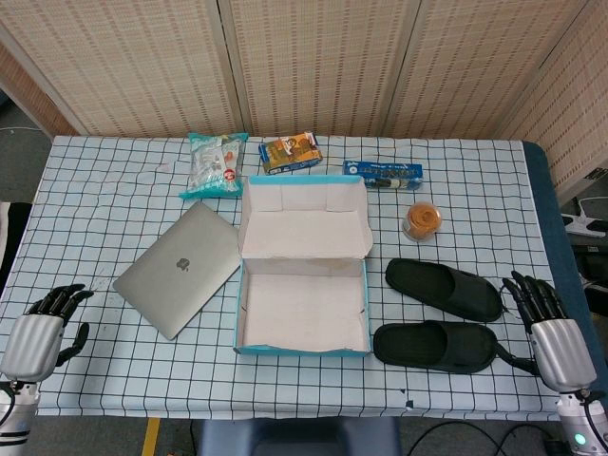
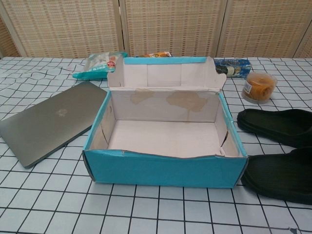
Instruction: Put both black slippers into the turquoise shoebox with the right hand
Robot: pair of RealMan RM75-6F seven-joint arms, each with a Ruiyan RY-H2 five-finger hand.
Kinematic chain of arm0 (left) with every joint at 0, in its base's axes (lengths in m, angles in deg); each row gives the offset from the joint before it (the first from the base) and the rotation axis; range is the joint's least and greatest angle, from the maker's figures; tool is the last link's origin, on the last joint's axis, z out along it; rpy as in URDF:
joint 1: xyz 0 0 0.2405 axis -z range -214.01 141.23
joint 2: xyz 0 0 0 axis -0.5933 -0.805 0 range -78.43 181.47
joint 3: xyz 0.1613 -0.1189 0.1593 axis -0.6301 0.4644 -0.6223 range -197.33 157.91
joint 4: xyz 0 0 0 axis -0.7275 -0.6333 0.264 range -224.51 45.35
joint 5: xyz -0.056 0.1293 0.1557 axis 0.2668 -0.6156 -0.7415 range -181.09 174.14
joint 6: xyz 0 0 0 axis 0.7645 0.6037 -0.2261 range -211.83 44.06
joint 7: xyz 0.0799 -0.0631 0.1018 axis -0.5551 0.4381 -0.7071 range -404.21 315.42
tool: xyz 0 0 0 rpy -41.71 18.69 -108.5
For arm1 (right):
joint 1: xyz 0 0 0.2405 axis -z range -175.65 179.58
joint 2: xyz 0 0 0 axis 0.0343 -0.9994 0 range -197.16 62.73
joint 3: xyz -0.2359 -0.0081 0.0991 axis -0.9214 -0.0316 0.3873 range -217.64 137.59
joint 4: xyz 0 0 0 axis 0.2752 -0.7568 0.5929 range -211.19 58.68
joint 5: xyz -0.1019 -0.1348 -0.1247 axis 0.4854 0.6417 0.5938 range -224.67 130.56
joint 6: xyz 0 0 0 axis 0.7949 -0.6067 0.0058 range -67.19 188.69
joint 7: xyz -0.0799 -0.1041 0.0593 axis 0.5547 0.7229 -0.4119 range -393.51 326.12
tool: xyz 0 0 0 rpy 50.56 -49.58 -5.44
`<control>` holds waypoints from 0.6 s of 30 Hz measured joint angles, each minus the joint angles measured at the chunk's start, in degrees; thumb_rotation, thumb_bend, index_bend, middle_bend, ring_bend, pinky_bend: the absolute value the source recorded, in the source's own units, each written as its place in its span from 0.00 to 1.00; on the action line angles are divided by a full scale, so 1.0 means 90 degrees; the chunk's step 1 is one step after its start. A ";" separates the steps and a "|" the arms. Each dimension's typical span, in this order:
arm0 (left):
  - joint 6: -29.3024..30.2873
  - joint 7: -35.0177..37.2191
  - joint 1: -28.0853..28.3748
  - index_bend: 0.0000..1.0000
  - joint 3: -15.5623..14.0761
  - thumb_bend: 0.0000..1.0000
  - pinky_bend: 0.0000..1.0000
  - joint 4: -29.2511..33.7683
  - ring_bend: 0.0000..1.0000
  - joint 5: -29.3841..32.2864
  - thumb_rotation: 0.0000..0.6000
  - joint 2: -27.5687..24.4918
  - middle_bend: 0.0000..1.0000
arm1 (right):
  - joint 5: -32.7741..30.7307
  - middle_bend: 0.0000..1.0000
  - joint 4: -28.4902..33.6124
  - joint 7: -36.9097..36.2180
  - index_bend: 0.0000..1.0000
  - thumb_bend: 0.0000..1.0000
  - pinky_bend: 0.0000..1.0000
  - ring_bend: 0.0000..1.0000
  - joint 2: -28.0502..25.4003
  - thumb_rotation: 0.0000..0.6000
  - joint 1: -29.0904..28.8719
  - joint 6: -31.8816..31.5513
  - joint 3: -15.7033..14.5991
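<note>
The turquoise shoebox stands open and empty at the table's middle, its lid folded back. Two black slippers lie flat on the cloth to its right: the nearer one and the farther one. My right hand hovers just right of the slippers with fingers spread, holding nothing. My left hand hovers at the table's front left edge, fingers loosely apart and empty. Neither hand shows in the chest view.
A silver laptop lies closed left of the box. Behind the box sit a snack bag, an orange-and-blue packet, a blue packet and a small tub of orange snacks. Folding screens stand behind the table.
</note>
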 measured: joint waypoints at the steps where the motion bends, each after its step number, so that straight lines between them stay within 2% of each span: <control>1: -0.0023 0.0017 0.0012 0.25 -0.0005 0.46 0.37 -0.0006 0.18 -0.0004 1.00 0.0005 0.19 | -0.0008 0.00 0.0011 0.0013 0.04 0.08 0.06 0.00 -0.0007 1.00 0.0003 0.0017 -0.0008; 13: -0.0224 0.0262 0.0148 0.25 -0.0082 0.46 0.37 -0.0171 0.18 -0.0086 1.00 0.0073 0.19 | -0.0193 0.00 0.0392 -0.0060 0.04 0.08 0.06 0.00 -0.0287 1.00 -0.0045 0.0544 -0.0155; 18: -0.0303 0.0343 0.0196 0.26 -0.0130 0.46 0.37 -0.0229 0.18 -0.0111 1.00 0.0075 0.19 | -0.0164 0.05 0.0344 0.0198 0.07 0.08 0.09 0.00 -0.0213 1.00 -0.0067 0.0631 -0.0215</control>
